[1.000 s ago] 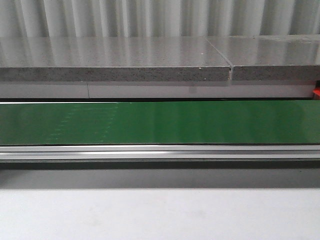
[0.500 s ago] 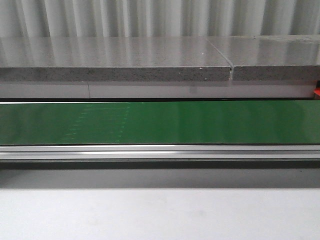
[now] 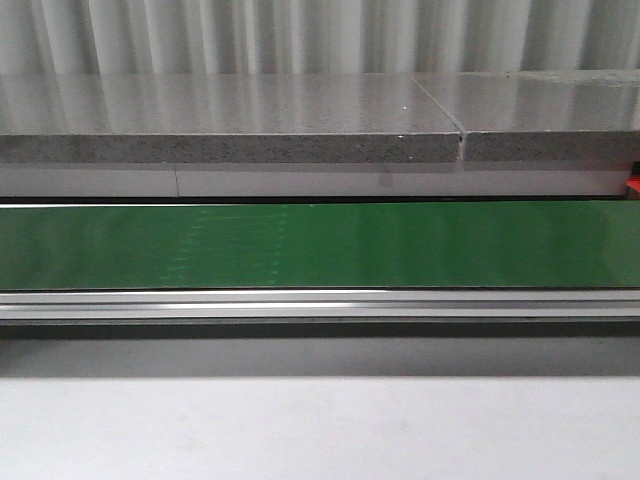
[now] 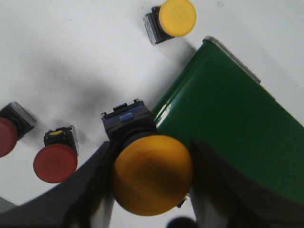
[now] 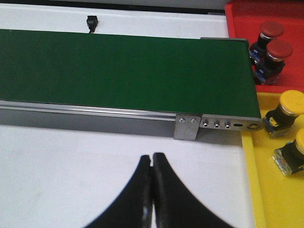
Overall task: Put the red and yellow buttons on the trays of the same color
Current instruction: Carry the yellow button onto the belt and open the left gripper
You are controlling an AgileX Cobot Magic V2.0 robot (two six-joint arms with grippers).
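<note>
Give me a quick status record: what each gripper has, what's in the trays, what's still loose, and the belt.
left gripper: shut on yellow button, beside the belt's end
right gripper: shut, holding nothing, over the white table
red tray: two red buttons
yellow tray: two yellow buttons
loose on table: one yellow, two red
belt: nothing on it in the front or right wrist view

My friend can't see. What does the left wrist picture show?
The left gripper holds a yellow button beside the green conveyor belt. On the white table lie another yellow button and two red buttons.
</note>
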